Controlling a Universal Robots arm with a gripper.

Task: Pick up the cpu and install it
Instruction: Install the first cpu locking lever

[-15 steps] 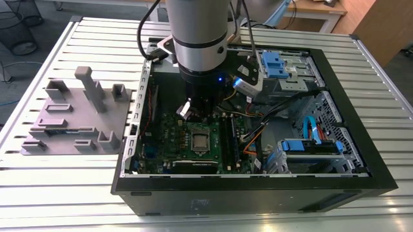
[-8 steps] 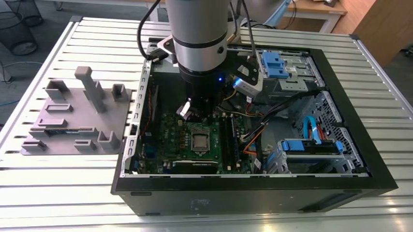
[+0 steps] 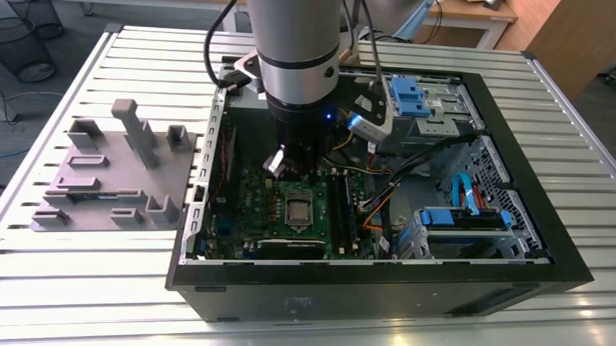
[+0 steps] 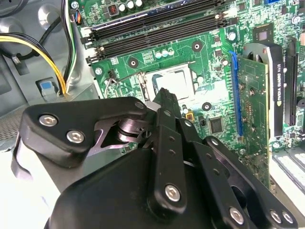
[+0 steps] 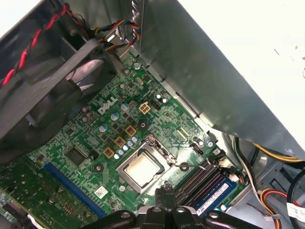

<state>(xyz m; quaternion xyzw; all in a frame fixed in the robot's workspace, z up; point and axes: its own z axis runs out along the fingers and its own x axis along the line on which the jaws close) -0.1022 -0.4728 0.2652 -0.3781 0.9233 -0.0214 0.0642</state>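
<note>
The cpu (image 5: pixel 142 168) is a small square chip with a silver-grey top, lying flat inside the metal-framed socket on the green motherboard (image 5: pixel 116 119). It also shows in the second wrist view as the cpu (image 4: pixel 175 82), and in the exterior view as the cpu (image 3: pixel 299 210) in the middle of the board. My gripper (image 4: pixel 164 93) hangs a little above the socket's edge. Its black fingers meet at a single tip with nothing seen between them. That tip of the gripper (image 5: pixel 164 190) stands beside the socket, next to the memory slots. In the exterior view the gripper (image 3: pixel 298 175) is just behind the socket.
The open black computer case (image 3: pixel 385 288) lies on a slatted white table. A grey fixture plate (image 3: pixel 111 180) sits at the exterior view's left. Cables (image 3: pixel 385 194), blue drive bays (image 3: pixel 462 216), a fan (image 5: pixel 57 76) and an upright expansion card (image 4: pixel 252 105) crowd the board.
</note>
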